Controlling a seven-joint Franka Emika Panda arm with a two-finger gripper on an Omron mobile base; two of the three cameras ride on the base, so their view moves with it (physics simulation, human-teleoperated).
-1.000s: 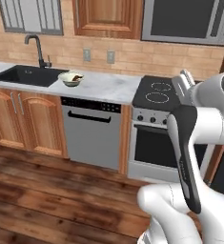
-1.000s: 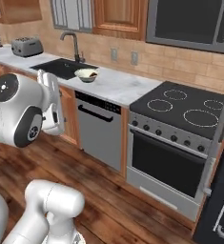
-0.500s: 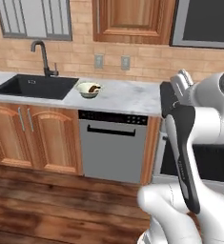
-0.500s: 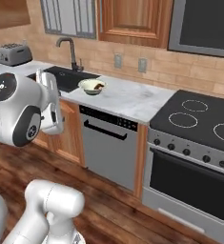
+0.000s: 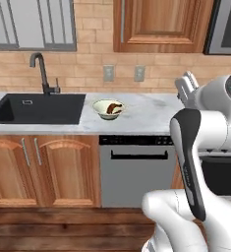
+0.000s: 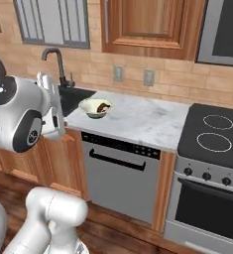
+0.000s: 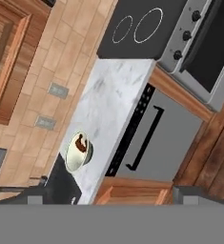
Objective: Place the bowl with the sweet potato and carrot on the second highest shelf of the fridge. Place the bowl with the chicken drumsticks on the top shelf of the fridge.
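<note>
One bowl sits on the counter beside one sink; fingers spread wide, empty.

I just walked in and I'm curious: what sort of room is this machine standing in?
A home kitchen, by the look of it: a sink with a faucet, a dishwasher under the marble counter, and a stove.

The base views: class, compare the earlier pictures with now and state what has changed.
The base drove left along the counter, so the whole scene shifted: the bowl and sink look nearer and the stove has slid right. Nothing was grasped. The bowl stayed beside the sink; the gripper stayed open and raised.
</note>
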